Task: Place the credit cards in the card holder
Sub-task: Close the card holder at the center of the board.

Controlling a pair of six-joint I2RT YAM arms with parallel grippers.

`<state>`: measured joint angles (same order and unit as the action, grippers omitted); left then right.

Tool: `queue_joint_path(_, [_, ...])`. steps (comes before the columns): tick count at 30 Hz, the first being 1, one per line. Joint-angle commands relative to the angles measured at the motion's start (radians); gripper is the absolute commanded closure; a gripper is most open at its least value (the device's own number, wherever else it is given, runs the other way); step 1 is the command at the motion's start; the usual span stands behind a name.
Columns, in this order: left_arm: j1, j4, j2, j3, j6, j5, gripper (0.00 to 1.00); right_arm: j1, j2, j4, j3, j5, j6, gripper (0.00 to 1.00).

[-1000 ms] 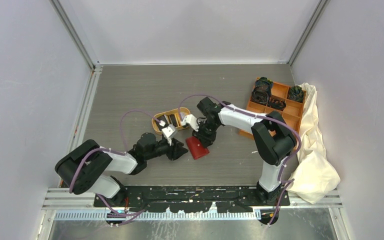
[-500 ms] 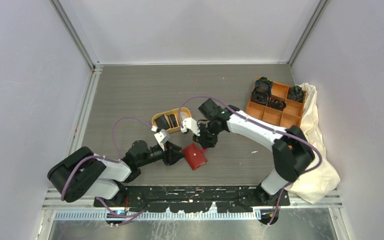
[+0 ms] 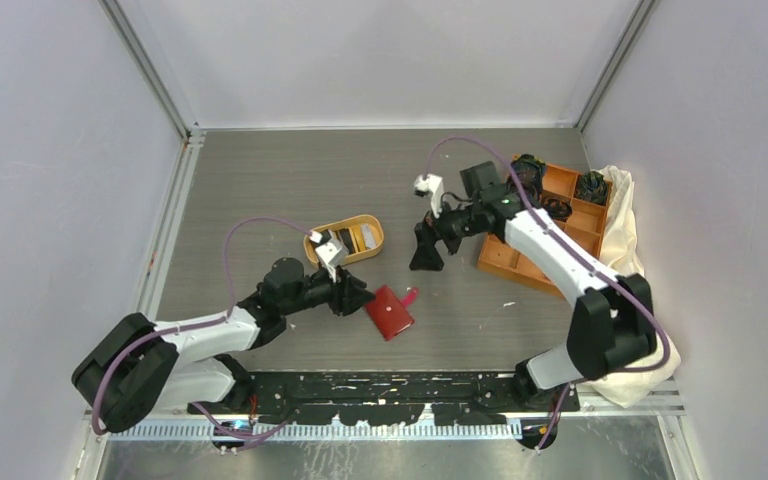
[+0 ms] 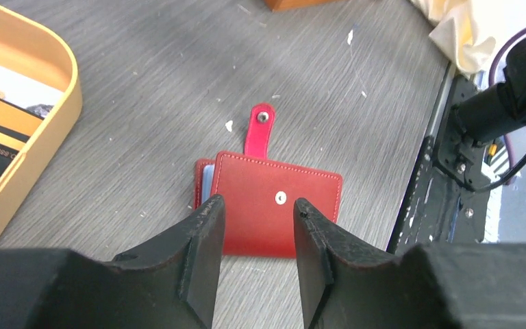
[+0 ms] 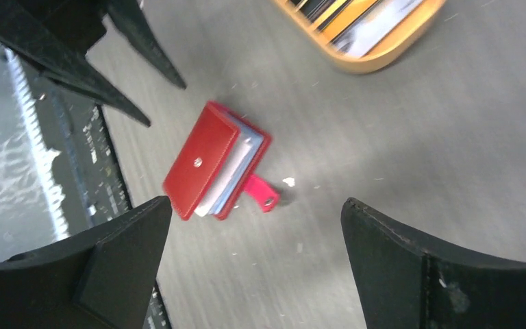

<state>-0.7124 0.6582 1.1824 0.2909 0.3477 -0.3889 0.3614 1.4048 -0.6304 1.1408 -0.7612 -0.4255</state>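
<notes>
Just left of the wallet [image 3: 390,312], as the overhead view has it, the left gripper [image 3: 352,297] hangs low with its jaws parted and nothing between them. From the left wrist camera its two black fingers [image 4: 202,240] straddle the wallet's [image 4: 270,202] near edge; whether they touch the leather cannot be told.

The wallet lies flat on the grey table [image 3: 290,180], its red cover folded over and its clasp tab [image 4: 259,129] sticking out unfastened on the side away from that gripper. Pale blue-grey leaves show between the covers in the right wrist view, where the wallet [image 5: 209,161] sits between two widely spread fingers [image 5: 123,247].

Beyond the wallet and to its right, the right gripper [image 3: 426,258] is well apart from it, jaws released and empty.

Beyond the wallet and to its left stands an orange oval tray [image 3: 364,218], near but not touching. The cards [image 3: 343,240] lie inside it, black ones beside a yellowish and a whitish one.

Far to the wallet's right are an orange compartment box [image 3: 545,225] and a crumpled cream cloth [image 3: 630,300].
</notes>
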Motion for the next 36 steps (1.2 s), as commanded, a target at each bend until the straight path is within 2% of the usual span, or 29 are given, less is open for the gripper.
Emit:
queue_joint_path(1, [0.005, -0.113, 0.044, 0.074, -0.06, -0.052, 0.59, 0.065, 0.064, -0.022, -0.047, -0.089, 0.025, 0.0])
queue_joint_path(3, [0.005, -0.115, 0.11, 0.095, -0.075, -0.075, 0.6, 0.072, 0.114, -0.052, -0.033, -0.061, 0.021, 0.05])
queue_joint_path(6, [0.008, -0.108, 0.196, 0.128, -0.117, -0.105, 0.61, 0.073, 0.193, -0.121, 0.015, -0.024, -0.006, 0.17])
queue_joint_path(9, [0.012, -0.092, 0.267, 0.16, -0.136, -0.134, 0.62, 0.077, 0.231, -0.132, 0.022, -0.007, -0.012, 0.22])
queue_joint_path(17, [0.033, -0.038, 0.381, 0.206, -0.057, -0.253, 0.65, 0.091, 0.255, -0.141, 0.025, 0.017, -0.03, 0.23])
queue_joint_path(21, [0.036, -0.094, 0.387, 0.204, -0.046, -0.168, 0.61, 0.1, 0.262, -0.147, 0.028, 0.035, -0.037, 0.23])
queue_joint_path(25, [0.037, -0.125, 0.324, 0.186, -0.045, -0.093, 0.55, 0.109, 0.27, -0.157, 0.032, 0.05, -0.047, 0.23])
queue_joint_path(32, [0.037, -0.186, 0.21, 0.178, -0.051, -0.067, 0.53, 0.123, 0.294, -0.183, 0.048, 0.061, -0.061, 0.22])
queue_joint_path(36, [0.038, -0.238, 0.237, 0.198, -0.08, -0.073, 0.53, 0.127, 0.299, -0.187, 0.05, 0.062, -0.062, 0.22])
